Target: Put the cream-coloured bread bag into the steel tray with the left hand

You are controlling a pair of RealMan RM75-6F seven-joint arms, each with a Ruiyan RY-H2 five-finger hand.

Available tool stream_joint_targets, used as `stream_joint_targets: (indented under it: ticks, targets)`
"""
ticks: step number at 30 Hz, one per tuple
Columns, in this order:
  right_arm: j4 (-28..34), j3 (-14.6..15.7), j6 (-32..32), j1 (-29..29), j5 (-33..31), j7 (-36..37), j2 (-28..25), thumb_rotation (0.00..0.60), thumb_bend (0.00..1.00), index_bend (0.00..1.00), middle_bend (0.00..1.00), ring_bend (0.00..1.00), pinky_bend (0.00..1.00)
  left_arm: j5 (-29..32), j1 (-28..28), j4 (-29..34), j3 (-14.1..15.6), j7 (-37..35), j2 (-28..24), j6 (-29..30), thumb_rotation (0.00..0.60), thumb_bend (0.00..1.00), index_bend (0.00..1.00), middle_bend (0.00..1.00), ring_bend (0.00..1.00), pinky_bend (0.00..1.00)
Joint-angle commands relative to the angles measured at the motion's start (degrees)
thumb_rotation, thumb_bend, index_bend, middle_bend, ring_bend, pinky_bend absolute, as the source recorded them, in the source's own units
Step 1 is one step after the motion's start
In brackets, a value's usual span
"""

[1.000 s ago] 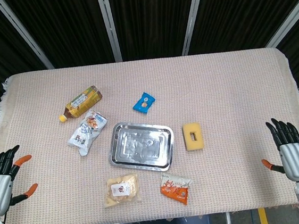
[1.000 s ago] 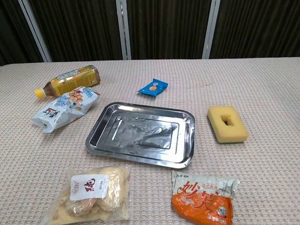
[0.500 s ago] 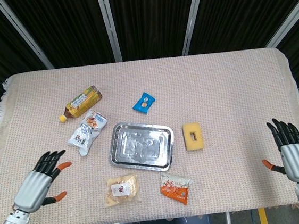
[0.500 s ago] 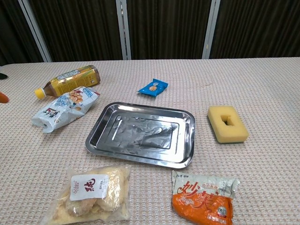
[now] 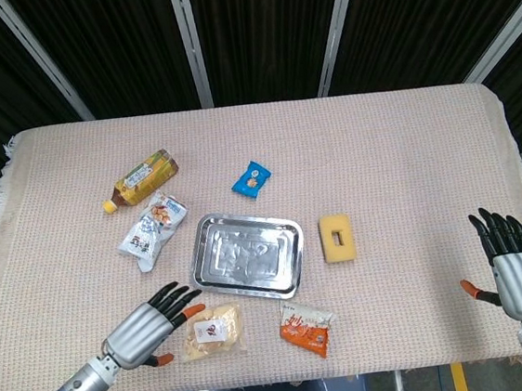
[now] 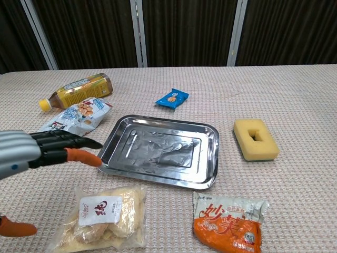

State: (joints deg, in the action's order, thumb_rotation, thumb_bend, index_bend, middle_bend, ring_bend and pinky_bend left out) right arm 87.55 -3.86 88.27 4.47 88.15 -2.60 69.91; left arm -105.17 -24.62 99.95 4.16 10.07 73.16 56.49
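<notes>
The cream-coloured bread bag (image 5: 214, 330) (image 6: 105, 216) lies flat near the table's front edge, a white label on top. Just behind it sits the empty steel tray (image 5: 246, 254) (image 6: 113, 141). My left hand (image 5: 146, 325) (image 6: 37, 148) hovers at the bag's left side with fingers spread toward it, holding nothing; its fingertips (image 5: 184, 301) are close to the bag's left edge. My right hand (image 5: 513, 267) stays open at the table's far right edge, away from everything.
An orange snack packet (image 5: 305, 328) lies right of the bread bag. A yellow sponge (image 5: 337, 238) sits right of the tray. Behind the tray are a blue packet (image 5: 252, 179), a white snack bag (image 5: 152, 230) and a tea bottle (image 5: 141, 178).
My left hand has swept in from the table's left edge to the bread bag's left side. The right hand has barely moved.
</notes>
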Motion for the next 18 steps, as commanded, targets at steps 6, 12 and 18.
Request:
stream_joint_targets:
  ticks: [6,12,18]
  targets:
    - [0.07,0.06,0.09,-0.39,-0.4,0.11,-0.15,0.6,0.0,0.01,0.0,0.0,0.0,5.47,-2.21,-1.7,-1.91,5.61,7.9,-4.84,0.6,0.0,0.13,0.0,0.0,0.0]
    - [0.17,0.04,0.18,-0.55,-0.52,0.09,-0.33,0.6,0.0,0.01,0.0,0.0,0.0,7.21,-2.78,-3.55,-1.54,7.44,11.51,-6.22,0.6,0.0,0.14,0.0,0.0,0.0]
    - [0.35,0.01,0.52,-0.91,-0.71,0.03,-0.57,0.6,0.0,0.01,0.0,0.0,0.0,8.25,-2.91,-5.59,-0.38,7.74,13.81,-6.61,0.6,0.0,0.17,0.0,0.0,0.0]
